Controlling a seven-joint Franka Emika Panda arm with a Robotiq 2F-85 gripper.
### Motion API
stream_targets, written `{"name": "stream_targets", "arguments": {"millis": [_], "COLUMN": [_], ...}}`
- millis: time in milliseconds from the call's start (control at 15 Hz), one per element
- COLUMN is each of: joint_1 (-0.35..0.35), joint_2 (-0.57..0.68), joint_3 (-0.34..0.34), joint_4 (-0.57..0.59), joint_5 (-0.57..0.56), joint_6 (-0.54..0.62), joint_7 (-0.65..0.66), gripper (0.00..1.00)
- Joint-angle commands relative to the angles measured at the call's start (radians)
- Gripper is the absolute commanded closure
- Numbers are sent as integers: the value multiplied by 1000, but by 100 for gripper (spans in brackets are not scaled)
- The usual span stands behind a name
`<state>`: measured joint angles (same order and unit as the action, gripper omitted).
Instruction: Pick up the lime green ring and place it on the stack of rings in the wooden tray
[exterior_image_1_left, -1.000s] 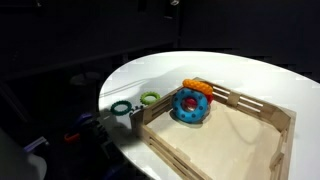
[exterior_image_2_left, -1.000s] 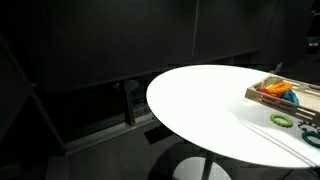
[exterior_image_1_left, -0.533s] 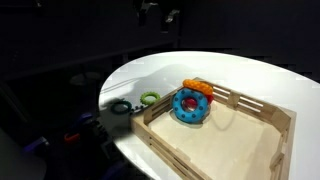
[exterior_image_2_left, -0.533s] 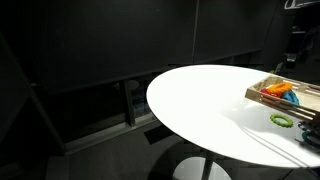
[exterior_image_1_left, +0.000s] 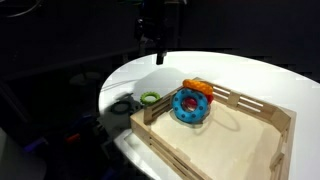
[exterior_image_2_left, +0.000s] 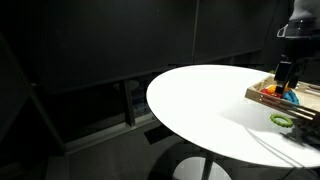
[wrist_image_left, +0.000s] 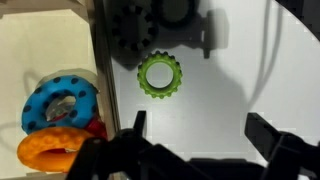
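Observation:
The lime green ring (exterior_image_1_left: 150, 98) lies flat on the white table just outside the wooden tray (exterior_image_1_left: 250, 104). It also shows in the other exterior view (exterior_image_2_left: 282, 120) and in the wrist view (wrist_image_left: 159, 75). The stack of rings (exterior_image_1_left: 192, 104) has a big blue ring with an orange ring on top and stands in the tray's far corner (wrist_image_left: 60, 105). My gripper (exterior_image_1_left: 158, 48) hangs open and empty well above the table, over the lime green ring. In the wrist view its fingers (wrist_image_left: 200, 130) frame bare table just below the ring.
A darker teal ring (exterior_image_1_left: 122, 106) lies in shadow beside the lime one, near the round table's edge (exterior_image_1_left: 105, 95). The tray's slatted wall (wrist_image_left: 97, 60) stands between the lime ring and the stack. Dark surroundings lie beyond the table (exterior_image_2_left: 200, 100).
The arm has come down into both exterior views from above and now hangs over the rings. The rings and the tray have not moved.

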<state>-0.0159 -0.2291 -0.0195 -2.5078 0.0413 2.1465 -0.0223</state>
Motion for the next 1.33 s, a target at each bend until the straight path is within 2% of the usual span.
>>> {"name": "stream_targets", "arguments": {"millis": [0, 200, 667, 1267], "joint_1": [-4, -5, -1, 10], "joint_2": [50, 96, 92, 201], "joint_3": [0, -3, -1, 22], "joint_4": [-23, -19, -22, -45], "joint_5": [-6, 0, -1, -35], "joint_6": [66, 71, 62, 211], "joint_7": [17, 13, 0, 22], "gripper": [0, 0, 0, 0]}}
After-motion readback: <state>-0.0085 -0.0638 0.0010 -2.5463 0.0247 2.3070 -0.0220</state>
